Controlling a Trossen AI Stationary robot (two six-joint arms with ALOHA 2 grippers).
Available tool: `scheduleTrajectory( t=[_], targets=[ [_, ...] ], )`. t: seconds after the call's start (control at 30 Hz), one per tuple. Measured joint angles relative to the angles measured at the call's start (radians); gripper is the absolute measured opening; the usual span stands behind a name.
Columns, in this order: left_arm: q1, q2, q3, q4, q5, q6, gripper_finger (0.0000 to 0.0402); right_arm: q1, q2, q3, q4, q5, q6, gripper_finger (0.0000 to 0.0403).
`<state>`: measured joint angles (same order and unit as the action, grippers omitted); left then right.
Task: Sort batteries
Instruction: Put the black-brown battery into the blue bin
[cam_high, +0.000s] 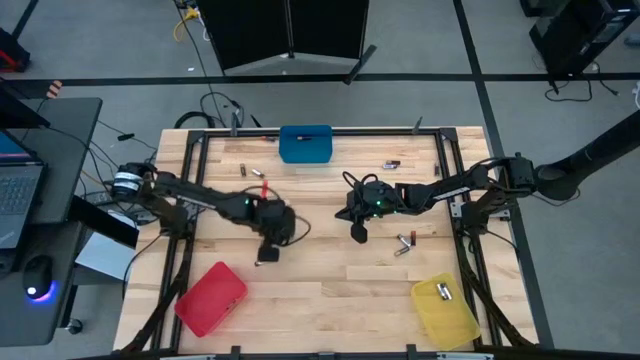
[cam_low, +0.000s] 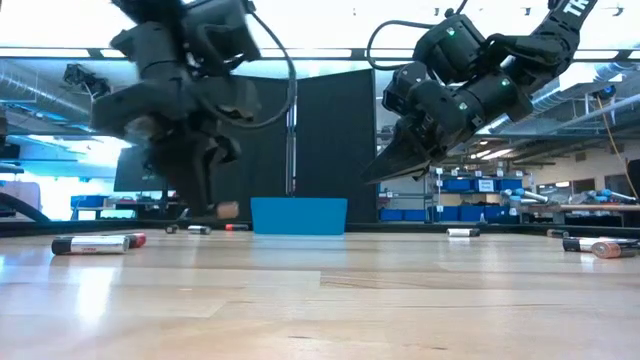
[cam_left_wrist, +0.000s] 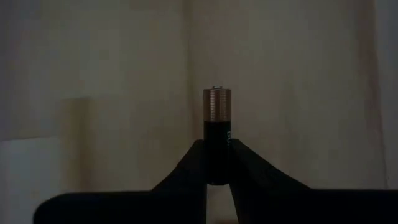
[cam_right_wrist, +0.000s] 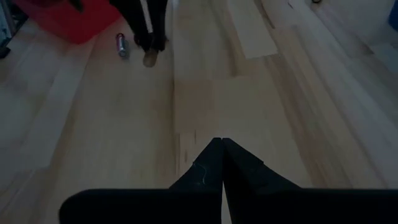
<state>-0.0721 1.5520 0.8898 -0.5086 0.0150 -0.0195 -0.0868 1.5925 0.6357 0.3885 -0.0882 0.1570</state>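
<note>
Copper-capped and black-bodied, a battery (cam_left_wrist: 217, 134) stands pinched between the fingertips of the left gripper (cam_high: 268, 255), which hangs over the pale wooden table (cam_high: 330, 290) left of centre, near the red bin (cam_high: 211, 298). The right gripper (cam_high: 359, 234) hovers right of centre with its jaws pressed together on nothing. Other batteries lie scattered: several near the right gripper, one (cam_high: 391, 164) near the blue bin (cam_high: 305, 143) at the far edge, two (cam_high: 444, 291) inside the yellow bin (cam_high: 445, 315), and a silvery one (cam_low: 92, 243) at the left in the low view
</note>
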Motion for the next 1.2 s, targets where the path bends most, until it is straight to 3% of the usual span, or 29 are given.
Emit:
scheduleTrajectory(
  t=[0.27, 0.57, 0.9, 1.2],
  targets=[
    [0.186, -0.001, 0.248, -0.245, -0.003, 0.136, 0.0046, 0.001, 0.000, 0.000, 0.000, 0.010, 0.001, 0.0013],
    [0.459, 0.025, 0.610, -0.445, -0.005, 0.291, 0.0046, 0.001, 0.000, 0.000, -0.001, 0.010, 0.008, 0.0013],
    [0.597, 0.267, 0.990, -0.645, -0.006, 0.411, 0.0046, 0.001, 0.000, 0.000, -0.001, 0.011, 0.027, 0.0013],
    [0.713, 0.491, 1.088, -0.639, 0.016, 0.451, 0.0046, 0.020, 0.000, 0.000, -0.003, 0.011, 0.026, 0.0013]
  ],
)
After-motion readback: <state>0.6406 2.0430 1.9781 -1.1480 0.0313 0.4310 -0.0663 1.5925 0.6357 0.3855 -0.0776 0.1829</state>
